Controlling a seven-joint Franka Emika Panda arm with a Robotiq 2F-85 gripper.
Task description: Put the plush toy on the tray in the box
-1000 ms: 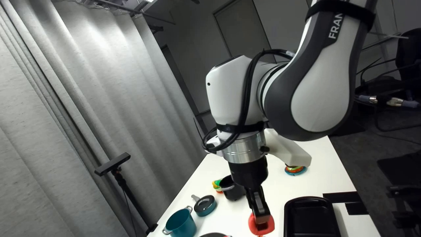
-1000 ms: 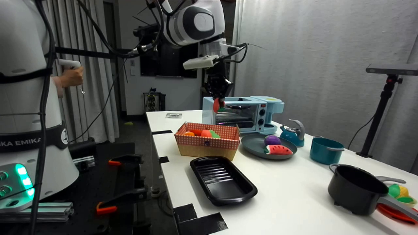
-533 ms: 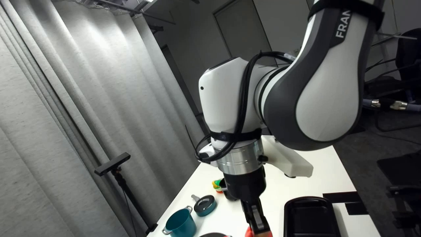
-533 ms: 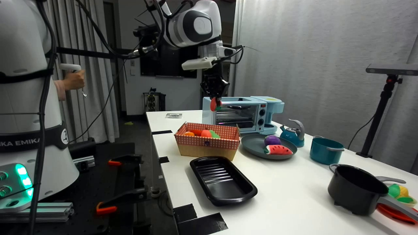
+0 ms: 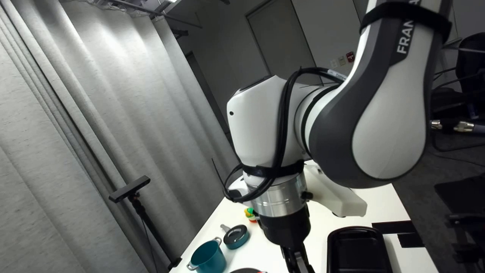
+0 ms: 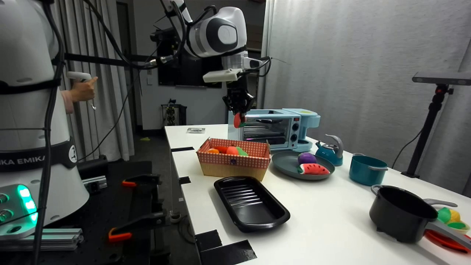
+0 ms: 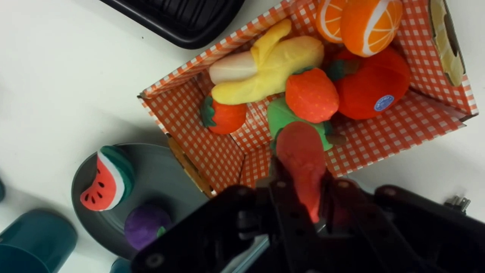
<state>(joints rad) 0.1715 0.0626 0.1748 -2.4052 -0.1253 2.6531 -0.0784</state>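
Note:
The plush toy, a rounded red-orange lump, is held in my gripper; it shows in the wrist view (image 7: pixel 301 148) and in an exterior view (image 6: pixel 237 120). My gripper (image 7: pixel 301 178) is shut on it, one finger at each side. In an exterior view my gripper (image 6: pixel 239 106) is higher than the box, near its back rim. The box (image 6: pixel 235 168) is red-checked with a tan base; in the wrist view the toy overlaps the opening of the box (image 7: pixel 201 132). The black tray (image 6: pixel 254 202) lies bare beside the box, and shows at the top of the wrist view (image 7: pixel 178 17).
The box holds a plush banana (image 7: pixel 273 68), orange pieces (image 7: pixel 371 26), a strawberry (image 7: pixel 311 94) and other soft toys. A grey plate (image 6: pixel 290 171) with watermelon and purple toys adjoins it. A light-blue toaster oven (image 6: pixel 272 132) stands behind. A teal pot (image 6: pixel 368 171) and black pot (image 6: pixel 401 217) stand farther right.
My gripper has stayed at about the same height with the toy held, and shifted left toward the box in an exterior view. The toy has dropped out of the bottom of an exterior view. Tray and box are unmoved.

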